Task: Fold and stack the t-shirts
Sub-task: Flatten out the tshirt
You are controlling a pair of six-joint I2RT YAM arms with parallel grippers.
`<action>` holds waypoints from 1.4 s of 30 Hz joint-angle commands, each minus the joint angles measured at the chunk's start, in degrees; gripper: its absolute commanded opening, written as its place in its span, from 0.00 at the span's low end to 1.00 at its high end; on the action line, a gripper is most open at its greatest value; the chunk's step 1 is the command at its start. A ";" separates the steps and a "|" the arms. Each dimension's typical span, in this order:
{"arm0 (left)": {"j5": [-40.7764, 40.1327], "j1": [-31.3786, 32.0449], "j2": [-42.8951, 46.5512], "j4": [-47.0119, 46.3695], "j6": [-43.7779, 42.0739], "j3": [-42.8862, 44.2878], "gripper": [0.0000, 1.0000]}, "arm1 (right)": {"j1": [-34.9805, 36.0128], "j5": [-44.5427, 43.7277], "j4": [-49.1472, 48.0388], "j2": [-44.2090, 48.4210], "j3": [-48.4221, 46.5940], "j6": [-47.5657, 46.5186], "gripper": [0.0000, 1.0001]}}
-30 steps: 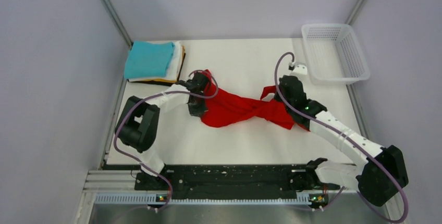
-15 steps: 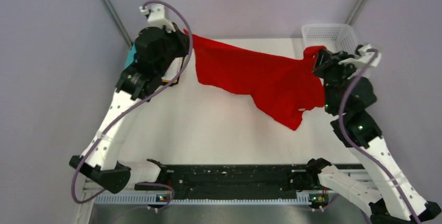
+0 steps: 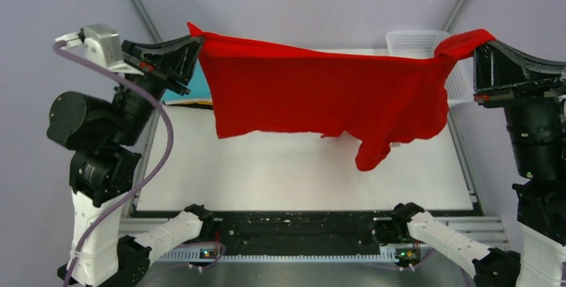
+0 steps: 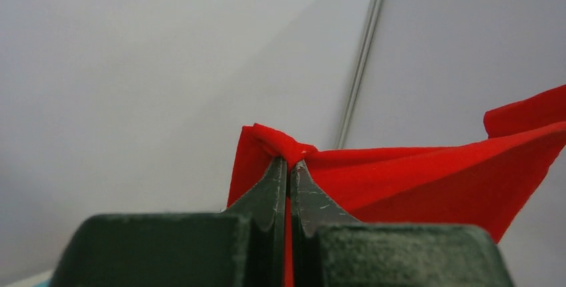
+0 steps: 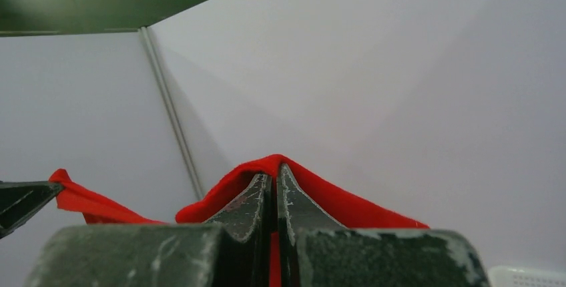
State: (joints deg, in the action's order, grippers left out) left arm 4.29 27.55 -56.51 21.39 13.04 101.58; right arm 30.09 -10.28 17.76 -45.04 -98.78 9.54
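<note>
A white tabletop [image 3: 300, 173] lies inside a booth of pale grey walls [image 3: 300, 0], with thin metal posts [image 3: 137, 7] running up the back corners. A white mesh basket [image 3: 410, 40] stands at the far right corner, and a folded teal shirt [image 3: 192, 85] shows at the far left, mostly hidden behind the left arm.

The red t-shirt [image 3: 314, 93] hangs in the air above the tabletop, spread as a sheet between the two arms. Its long axis runs left to right, with the top edge taut and dipping slightly toward the middle. The lower edge hangs free, and one lobe of cloth [image 3: 374, 157] droops lowest, right of centre.

The left end effector [image 3: 193, 40] is pressed together on the shirt's upper left corner. The right end effector [image 3: 484, 43] pinches the bunched upper right corner. Both wrist views show the fingers closed with red cloth between them.
</note>
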 commanded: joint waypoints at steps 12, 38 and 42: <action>-26.71 -0.23 -13.05 -4.08 -9.02 4.48 0.00 | -0.46 -18.56 -8.44 -16.13 -2.78 -18.66 0.00; -30.37 -7.70 -59.76 9.65 9.18 4.46 0.99 | -10.63 -14.40 -17.85 -62.17 15.95 -0.78 0.85; -24.57 -7.64 -55.91 11.28 11.21 -0.19 0.99 | -10.63 -14.01 -13.96 -56.64 21.94 0.47 0.88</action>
State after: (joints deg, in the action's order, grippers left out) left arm -26.09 19.73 -117.56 32.56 21.50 105.62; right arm 19.68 -25.50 2.17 -110.02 -80.53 7.49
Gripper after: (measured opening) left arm 0.986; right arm 0.866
